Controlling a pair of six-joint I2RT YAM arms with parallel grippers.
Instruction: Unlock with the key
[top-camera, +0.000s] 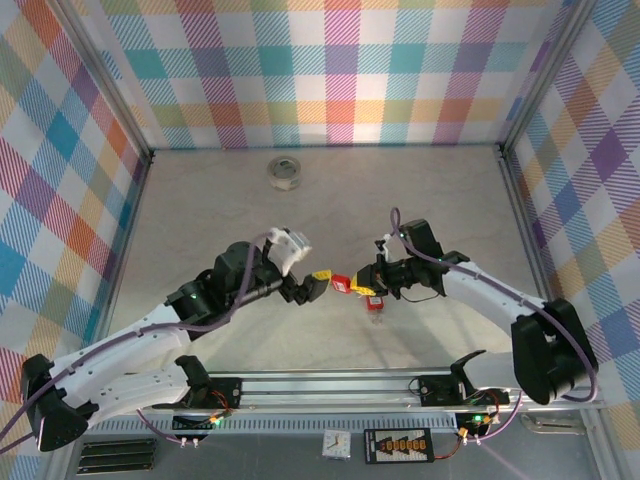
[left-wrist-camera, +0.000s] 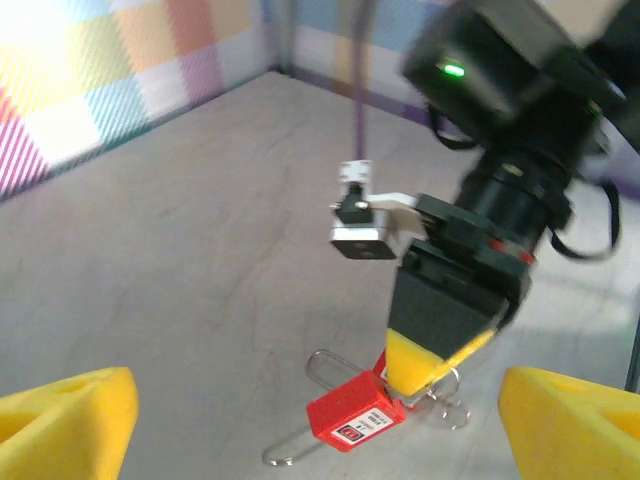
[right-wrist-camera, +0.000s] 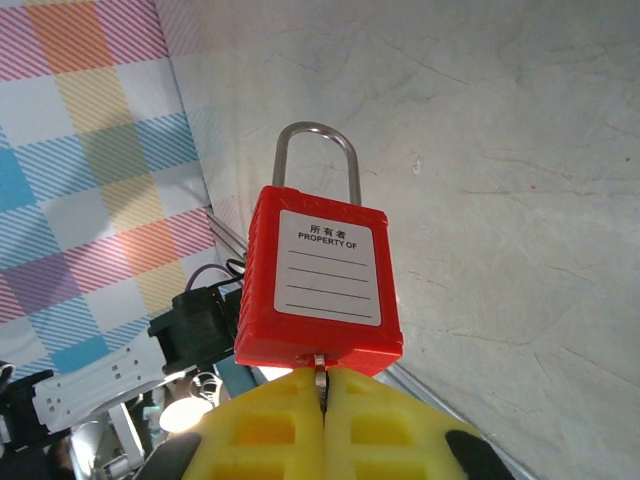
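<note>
Because the small red plastic padlock (right-wrist-camera: 320, 275) with its steel shackle (right-wrist-camera: 315, 160) is carried only by the thin metal key (right-wrist-camera: 320, 383) pushed into its base, it will likely pivot or swing as soon as the key is twisted. The body looks light, rigid and smooth on its labelled face, with ribbed sides that should offer better purchase. My judgement is that the sensible hold is across the red body, leaving the shackle free to spring. Both shackle legs sit in the body, so it appears locked.

The right gripper (right-wrist-camera: 322, 425) has its yellow fingertips pressed together on the key. Its arm reaches in from the right, wrist turned towards the middle of the pale table (top-camera: 200, 200). The padlock sits low over the table's centre; I cannot tell whether it touches the surface.

The left gripper (top-camera: 312, 285) has its jaws spread wide apart and holds nothing. Its arm stretches diagonally from the near left, and the gripper points at the padlock from just beside it
</note>
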